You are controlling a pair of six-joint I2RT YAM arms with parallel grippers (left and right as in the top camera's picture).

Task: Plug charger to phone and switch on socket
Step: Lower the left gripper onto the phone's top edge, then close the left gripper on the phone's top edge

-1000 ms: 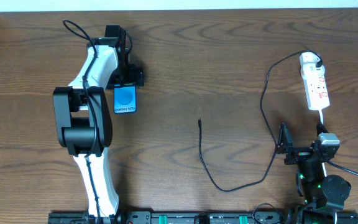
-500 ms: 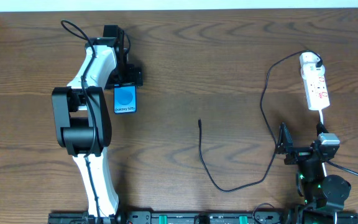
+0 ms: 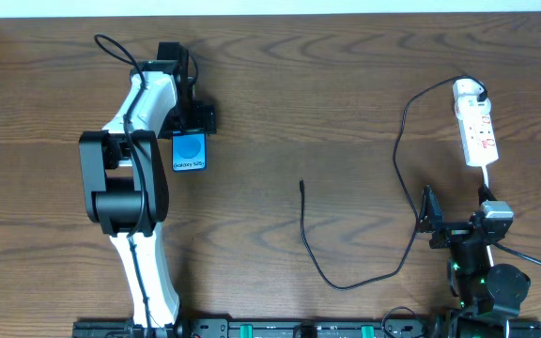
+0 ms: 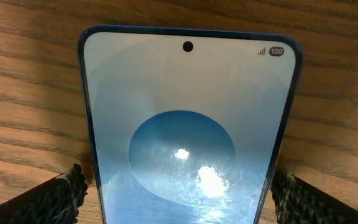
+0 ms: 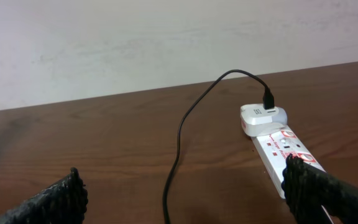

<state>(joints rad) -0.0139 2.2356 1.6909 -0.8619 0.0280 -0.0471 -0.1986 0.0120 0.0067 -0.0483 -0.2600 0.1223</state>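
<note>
Overhead, the phone [image 3: 189,150] is seen lying flat on the wooden table [image 3: 299,94] toward 10 o'clock, screen up, its blue screen lit. The left gripper [image 3: 192,120] is held over the phone's 12 o'clock end. From the left wrist, the left gripper [image 4: 178,182] is shown spread wide, with one finger just beside each long edge of the phone [image 4: 185,112]; whether the pads touch those edges cannot be told. The socket [image 3: 477,131] is placed toward 2 o'clock, well apart from the phone, and a white plug [image 3: 468,91] is seated at its 12 o'clock end. The charger [image 3: 397,160] is led from that plug in a long loop down toward 6 o'clock, and its black plug tip [image 3: 302,184] is left lying free near the table's centre, between phone and socket and touching neither. The right gripper [image 3: 456,208] is held at 5 o'clock, just at 6 o'clock of the socket. From the right wrist, the right gripper [image 5: 182,177] is likewise seen spread, with nothing gripped, and the socket [image 5: 284,146] lies toward 3 o'clock.
</note>
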